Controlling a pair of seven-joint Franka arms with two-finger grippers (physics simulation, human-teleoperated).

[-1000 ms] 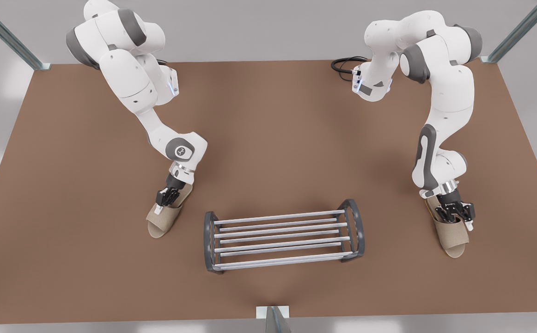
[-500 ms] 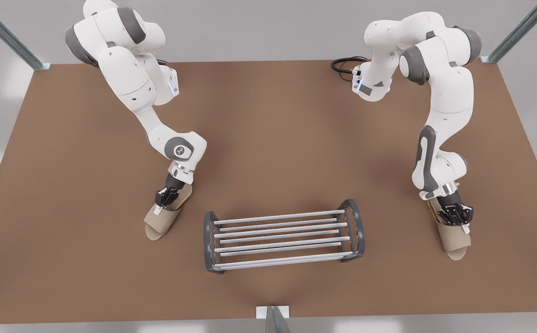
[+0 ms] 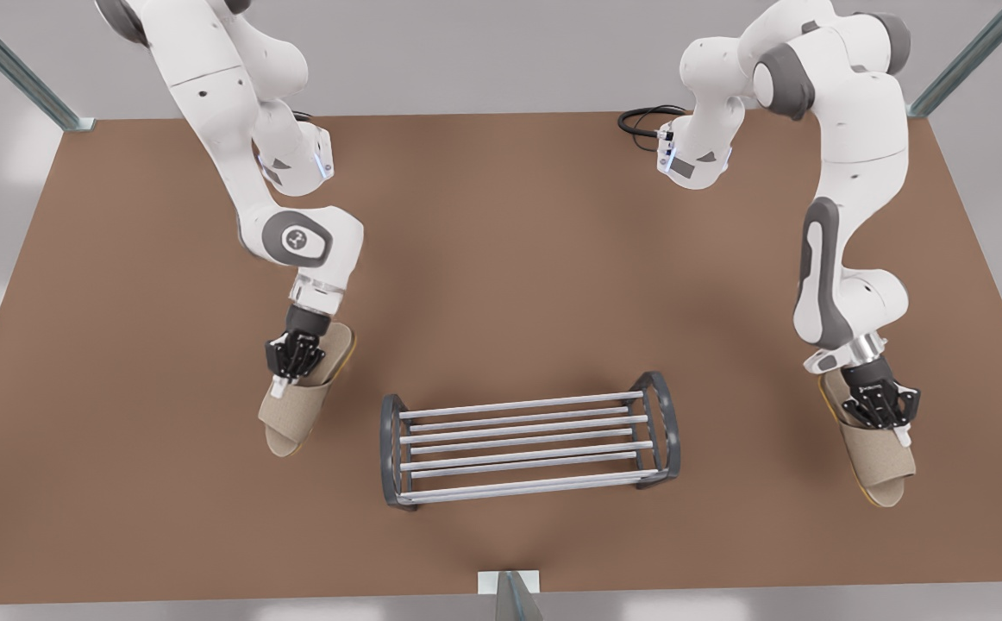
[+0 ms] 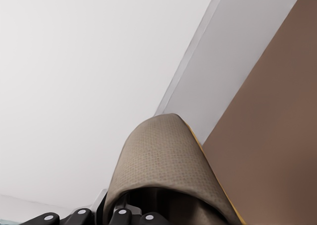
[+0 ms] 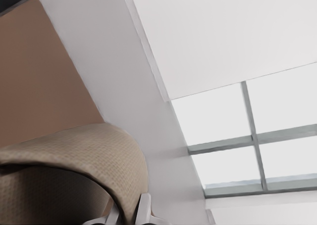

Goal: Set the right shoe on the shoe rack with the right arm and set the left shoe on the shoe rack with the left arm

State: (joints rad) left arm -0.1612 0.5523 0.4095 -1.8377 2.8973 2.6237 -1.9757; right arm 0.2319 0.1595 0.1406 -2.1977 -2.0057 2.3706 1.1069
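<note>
Front view first: we see the shoe rack point(image 3: 661, 423) standing bare at the near middle of the table point(image 3: 510, 259), so neither shoe has been placed yet. We judge the pick-up done for both and the carry and set-down left for both.

The gripper on the front view's left point(image 3: 290, 362) has its fingers clamped on the strap of a tan shoe point(image 3: 290, 418), just beside the rack's end on that side. The toe points toward the near edge. That arm reaches down steeply from its far-side base, with the wrist bent toward the near edge.

The gripper on the front view's right point(image 3: 880, 410) grips the second shoe point(image 3: 876, 461) by its strap in the same way. This shoe is well apart from the rack's other end. Its arm folds high at the elbow and drops almost straight down to the wrist.

From the left wrist view, the left gripper point(image 4: 119, 216) is closed on the left shoe point(image 4: 158, 155), whose strap arches in front of the camera. From the right wrist view, the right gripper point(image 5: 128, 212) pinches the strap of the right shoe point(image 5: 74, 150). Both wrist cameras look past the table edge at the wall, so we judge the shoes tilted and probably off the table.

We cannot tell which front-view arm is the left one.
</note>
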